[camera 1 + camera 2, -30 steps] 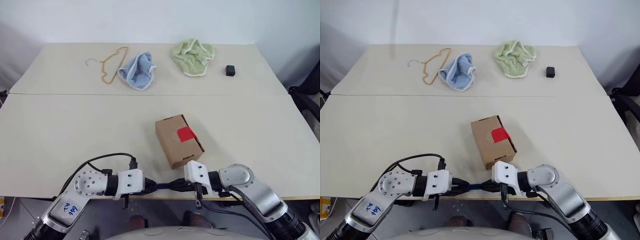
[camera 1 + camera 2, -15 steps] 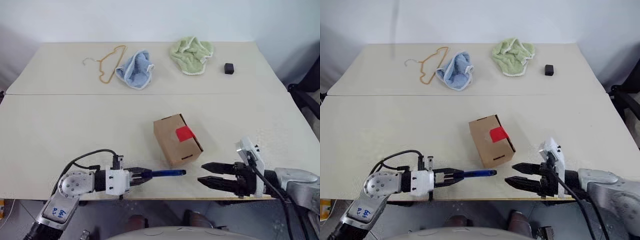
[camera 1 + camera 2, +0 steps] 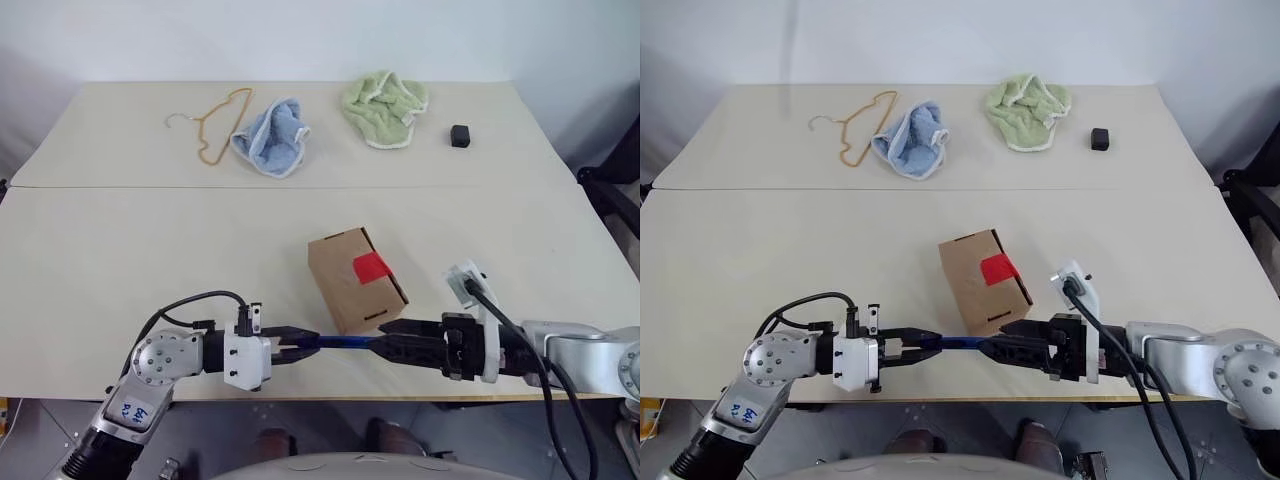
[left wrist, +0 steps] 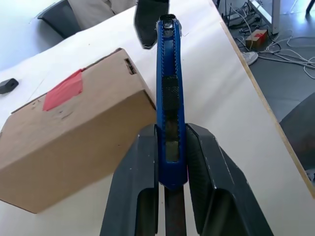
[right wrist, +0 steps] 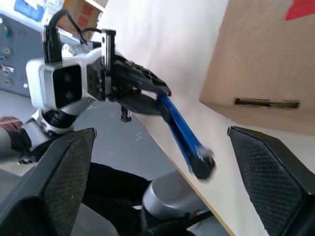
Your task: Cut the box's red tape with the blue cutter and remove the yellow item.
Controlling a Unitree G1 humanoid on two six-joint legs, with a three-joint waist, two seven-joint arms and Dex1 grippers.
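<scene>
The left tool is clenched on the slim dark blue pen-shaped cutter, held level above the near edge of the pale bench. The right tool, fingers spread wide, faces it around the cutter's free end. The small brown cardboard box with its short red tape strip sits just behind both.

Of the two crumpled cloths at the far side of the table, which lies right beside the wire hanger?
The light blue cloth: it lies right next to the orange-tan hanger. The green cloth lies farther to the right, nearer the small black cube.
</scene>
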